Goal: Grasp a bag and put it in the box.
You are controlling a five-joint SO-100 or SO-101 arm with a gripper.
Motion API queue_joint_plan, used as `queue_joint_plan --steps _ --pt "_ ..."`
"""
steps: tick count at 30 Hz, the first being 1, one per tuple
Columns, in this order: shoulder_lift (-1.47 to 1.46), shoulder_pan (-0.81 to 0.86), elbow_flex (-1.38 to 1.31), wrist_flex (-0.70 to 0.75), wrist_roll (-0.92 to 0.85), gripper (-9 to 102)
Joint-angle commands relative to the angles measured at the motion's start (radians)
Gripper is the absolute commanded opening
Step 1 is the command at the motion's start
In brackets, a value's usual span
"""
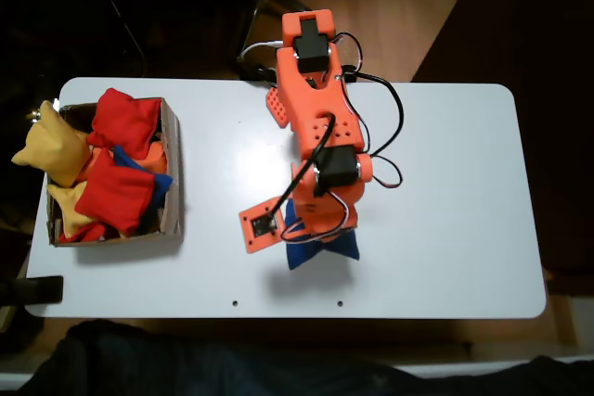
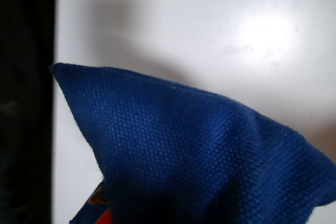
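while the gripper [image 1: 320, 234] sits right over the blue bag [image 1: 320, 249], finger state hidden, the box [image 1: 173, 169] lies well off to the fixed view's left.

bag [image 2: 199, 156]: blue woven cloth, matt, coarse weave
table [image 1: 445, 192]: white, smooth, slightly glossy
box [image 1: 172, 169]: brown cardboard, matt

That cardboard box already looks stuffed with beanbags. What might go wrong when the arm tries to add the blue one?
The box is heaped with red beanbags and yellow beanbags, one yellow already hanging over its wall, so the blue beanbag may slide off the pile onto the table. The soft beanbag, bunched up in the wrist view, might also slip from the hand in transit.
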Motion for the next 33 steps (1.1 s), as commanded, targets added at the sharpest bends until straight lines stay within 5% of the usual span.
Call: queue_joint_plan --steps 1,33 --pt "0.106 0.037 -0.095 0.020 0.011 6" --pt "0.491 0.749 -0.160 0.018 -0.060 1"
